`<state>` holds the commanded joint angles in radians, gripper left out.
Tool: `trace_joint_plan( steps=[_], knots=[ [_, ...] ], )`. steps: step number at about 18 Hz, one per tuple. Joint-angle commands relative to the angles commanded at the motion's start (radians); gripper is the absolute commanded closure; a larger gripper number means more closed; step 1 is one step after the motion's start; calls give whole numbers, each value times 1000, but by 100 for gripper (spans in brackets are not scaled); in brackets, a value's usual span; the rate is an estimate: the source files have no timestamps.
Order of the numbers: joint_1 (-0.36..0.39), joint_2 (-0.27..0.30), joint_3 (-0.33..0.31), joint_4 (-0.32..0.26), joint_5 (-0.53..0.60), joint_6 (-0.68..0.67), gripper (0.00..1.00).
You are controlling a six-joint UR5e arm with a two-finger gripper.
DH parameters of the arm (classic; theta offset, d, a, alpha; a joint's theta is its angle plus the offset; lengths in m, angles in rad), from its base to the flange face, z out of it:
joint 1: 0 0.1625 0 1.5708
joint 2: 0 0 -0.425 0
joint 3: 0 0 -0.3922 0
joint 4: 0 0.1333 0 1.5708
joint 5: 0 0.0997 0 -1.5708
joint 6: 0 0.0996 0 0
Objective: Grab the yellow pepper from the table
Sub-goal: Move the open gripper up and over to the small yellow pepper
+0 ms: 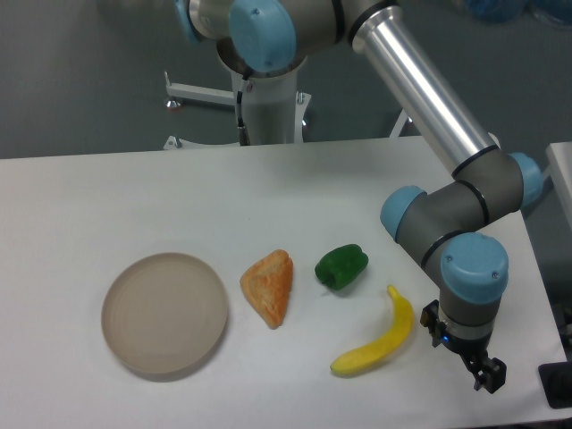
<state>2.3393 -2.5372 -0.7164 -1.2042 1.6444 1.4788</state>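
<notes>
No yellow pepper shows anywhere in this view; it is hidden or out of frame. The arm reaches over the right side of the white table (134,197), its wrist pointing down near the front right corner. My gripper (488,374) shows only as small black fingers under the blue-capped wrist, just right of a banana's tip. The fingers are too small and dark to show any gap or anything held between them.
A long yellow banana (380,340) lies at the front, left of the gripper. A green pepper (340,266) sits mid-table, an orange wedge (270,285) to its left, and a round beige plate (164,312) further left. The table's right edge runs close to the wrist.
</notes>
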Motion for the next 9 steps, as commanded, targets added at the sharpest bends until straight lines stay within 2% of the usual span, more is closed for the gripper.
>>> trace_joint_plan(
  steps=[4,9],
  knots=[
    [-2,9,-5,-5,0,2,0],
    [20,118,-153,-15,-14,20,0]
  ],
)
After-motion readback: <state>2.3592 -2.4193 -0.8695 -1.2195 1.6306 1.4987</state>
